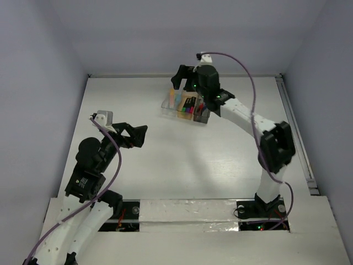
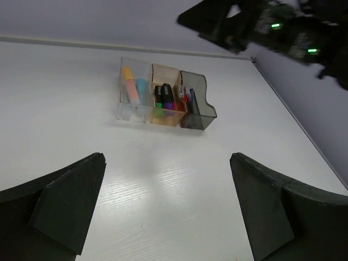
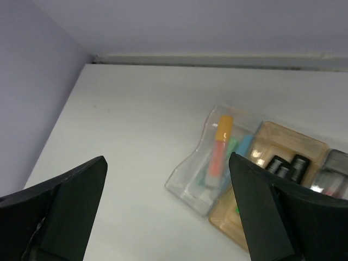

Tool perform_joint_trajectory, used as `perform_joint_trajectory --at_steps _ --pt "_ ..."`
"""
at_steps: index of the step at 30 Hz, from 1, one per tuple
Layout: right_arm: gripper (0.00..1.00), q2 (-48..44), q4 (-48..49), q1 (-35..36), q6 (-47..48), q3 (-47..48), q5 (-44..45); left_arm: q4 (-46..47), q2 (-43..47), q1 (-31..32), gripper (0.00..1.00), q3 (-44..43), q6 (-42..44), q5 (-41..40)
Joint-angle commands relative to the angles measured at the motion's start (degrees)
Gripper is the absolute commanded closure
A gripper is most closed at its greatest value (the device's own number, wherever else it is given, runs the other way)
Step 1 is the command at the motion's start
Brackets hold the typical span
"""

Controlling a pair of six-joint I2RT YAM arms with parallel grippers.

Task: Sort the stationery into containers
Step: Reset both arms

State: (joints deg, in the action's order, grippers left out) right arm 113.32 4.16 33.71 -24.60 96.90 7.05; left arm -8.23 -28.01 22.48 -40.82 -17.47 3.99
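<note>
The right hand (image 1: 184, 81) is found open and empty, poised above the row of containers at the far side of the tabletop (image 1: 165, 165). The left hand (image 1: 136, 136) is likewise open, holding nothing, and is well apart from them. All stationery in view is lodged inside: an orange piece (image 3: 222, 130) and a light-blue piece (image 3: 244, 145) in the clear box (image 3: 184, 187), markers (image 2: 165, 95) in the tan-orange box (image 2: 163, 119), and pens (image 2: 190, 100) in the grey box (image 2: 204, 115). The items are judged light, stiff and smooth, apt to roll; a hold across mid-barrel is advised.
</note>
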Motion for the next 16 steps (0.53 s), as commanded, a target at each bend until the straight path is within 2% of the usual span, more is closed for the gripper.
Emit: perform_joint_trajectory --at_steps 1,5,6,7,9,10,14,16 --pt "0.0 -17.13 5.41 0.12 3.85 -8.81 0.51 4.8 -0.2 -0.42 0.01 -0.66 -0.63 1.9" --pt "0.0 -35.67 4.8 0.12 7.19 -20.94 3.14 5.77 -1.78 -0.42 0.01 -6.44 -0.11 2.51" --pt "0.0 -39.89 5.67 0.12 7.63 -26.45 4.45 5.86 -2.48 -0.42 0.01 -7.95 0.77 2.43" --pt "0.0 -48.63 6.55 0.12 8.25 -29.03 5.25 6.2 -3.01 -0.42 0.01 -9.7 1.38 2.43" --pt "0.0 -57.03 8.49 0.12 8.43 -33.69 8.92 6.38 -4.32 -0.42 0.01 -14.71 2.44 3.04" --pt "0.0 -64.38 9.8 0.12 8.6 -37.89 10.34 6.3 -4.68 -0.42 0.01 -17.69 3.05 3.3" --pt "0.0 -75.41 11.22 0.12 7.82 -46.08 14.74 8.05 -4.69 -0.42 0.01 -17.99 2.45 4.01" --pt "0.0 -76.14 9.65 0.12 7.64 -46.8 16.76 10.68 -3.81 -0.42 0.01 -16.23 1.22 2.52"
